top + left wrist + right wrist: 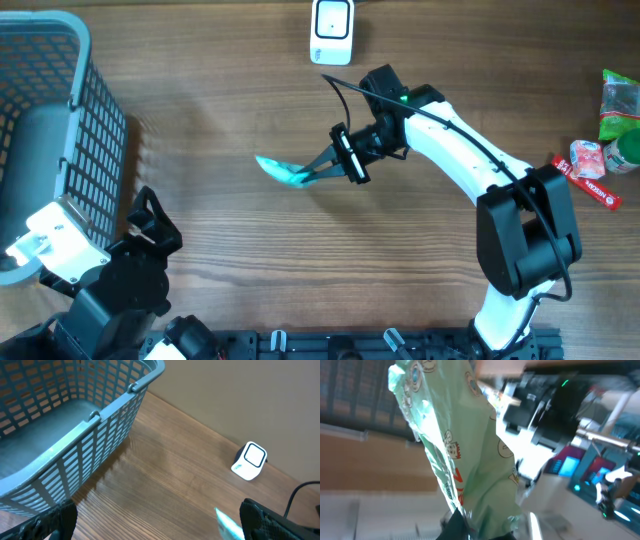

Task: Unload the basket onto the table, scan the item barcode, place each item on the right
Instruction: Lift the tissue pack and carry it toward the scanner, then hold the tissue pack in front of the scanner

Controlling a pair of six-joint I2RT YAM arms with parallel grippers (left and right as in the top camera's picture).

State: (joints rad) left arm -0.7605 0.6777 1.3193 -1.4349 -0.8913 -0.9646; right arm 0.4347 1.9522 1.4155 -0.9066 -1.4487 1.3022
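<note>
Green packet [283, 172] pinched in closed right gripper [315, 173], left gripper [157, 510] wide open and empty, best turned barcode-first toward white scanner [332, 30] and held steady.

- Basket [100, 140] fills the table's [230, 260] far-left corner.
- Scanner [332, 30] at far edge; packets [590, 160] at right edge.
- Right arm [450, 145] and green bag [283, 171] span the centre.
- Bare wood beside basket.

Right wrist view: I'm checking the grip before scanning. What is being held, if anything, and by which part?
The right pincer is shut on the green packet, pinching it at one end; the rest sticks out free.
</note>
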